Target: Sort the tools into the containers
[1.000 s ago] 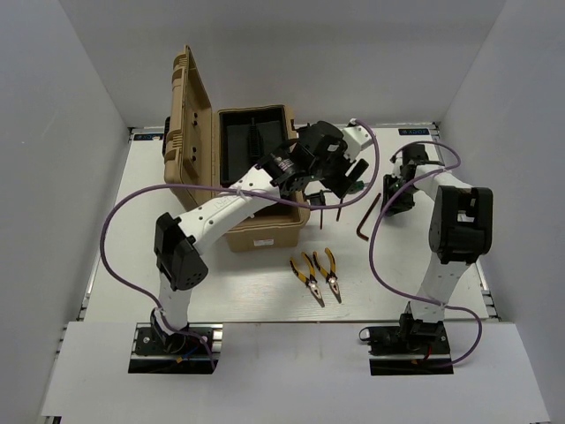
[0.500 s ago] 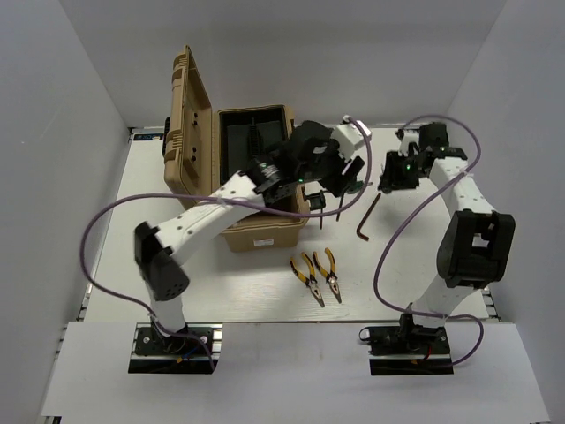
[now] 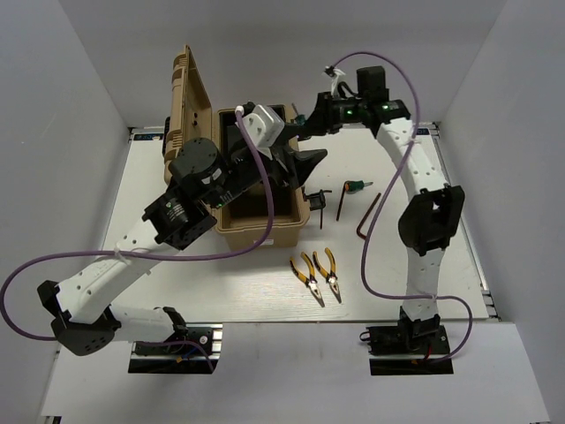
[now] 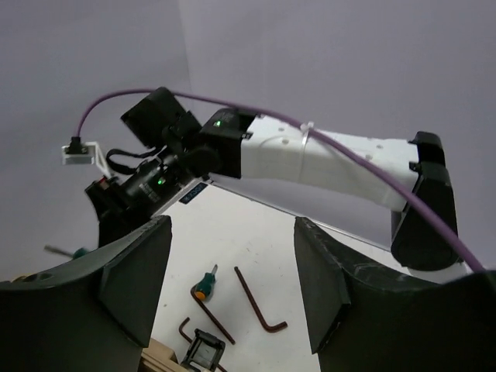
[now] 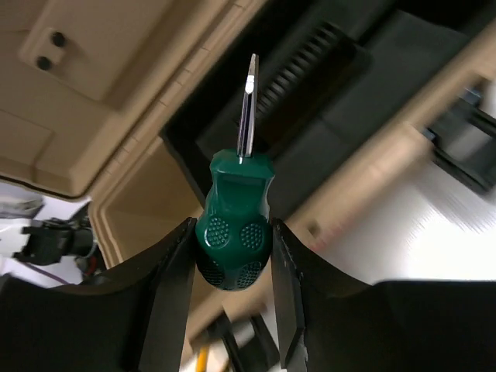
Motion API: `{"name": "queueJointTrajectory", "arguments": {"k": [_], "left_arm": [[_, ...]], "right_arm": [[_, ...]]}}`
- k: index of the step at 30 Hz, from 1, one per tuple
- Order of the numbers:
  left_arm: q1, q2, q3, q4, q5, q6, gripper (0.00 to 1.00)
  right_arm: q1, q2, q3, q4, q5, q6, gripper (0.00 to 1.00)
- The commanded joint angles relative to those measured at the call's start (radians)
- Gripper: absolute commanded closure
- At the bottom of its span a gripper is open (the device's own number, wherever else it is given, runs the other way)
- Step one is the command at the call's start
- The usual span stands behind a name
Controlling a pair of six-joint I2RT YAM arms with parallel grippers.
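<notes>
Right gripper (image 5: 232,242) swung screwdriver (image 5: 235,198) to toolbox (image 5: 101,93), shaft aimed at interior.

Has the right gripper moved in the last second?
Yes. The right gripper swung left and farther back, from right of the toolbox to above its far right corner, gripping the green screwdriver.

A green screwdriver (image 5: 232,232) is clamped by its handle in the right gripper (image 5: 232,252), its shaft pointed toward the black inside of the tan toolbox (image 5: 136,213).
</notes>
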Motion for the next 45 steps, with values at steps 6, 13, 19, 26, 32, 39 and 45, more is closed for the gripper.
{"name": "queueJointTrajectory", "arguments": {"k": [6, 13, 19, 26, 32, 39, 45], "left_arm": [[-0.004, 0.007, -0.015, -0.003, -0.084, -0.013, 0.26], [-0.004, 0.027, -0.037, -0.003, -0.105, -0.013, 0.23], [-0.004, 0.027, -0.055, -0.003, -0.115, -0.013, 0.21], [-0.004, 0.016, -0.11, -0.012, -0.124, -0.023, 0.21], [-0.004, -0.004, -0.12, -0.052, -0.088, -0.053, 0.53], [-0.004, 0.091, -0.084, -0.148, 0.022, -0.053, 0.84], [-0.004, 0.141, -0.084, -0.159, 0.068, -0.044, 0.3]], "right_arm": [[0.135, 0.127, 0.081, 0.245, -0.027, 0.094, 1.0], [0.179, 0.176, -0.002, 0.221, 0.197, 0.01, 0.93], [0.182, 0.133, -0.016, 0.187, 0.208, -0.035, 0.48], [0.179, 0.056, -0.013, 0.165, 0.16, -0.02, 0.34], [0.141, -0.034, -0.048, 0.093, 0.345, -0.102, 0.46], [-0.077, -0.12, -0.14, 0.025, 0.476, -0.292, 0.87], [-0.16, -0.102, -0.243, -0.106, 0.386, -0.769, 1.0]]}}
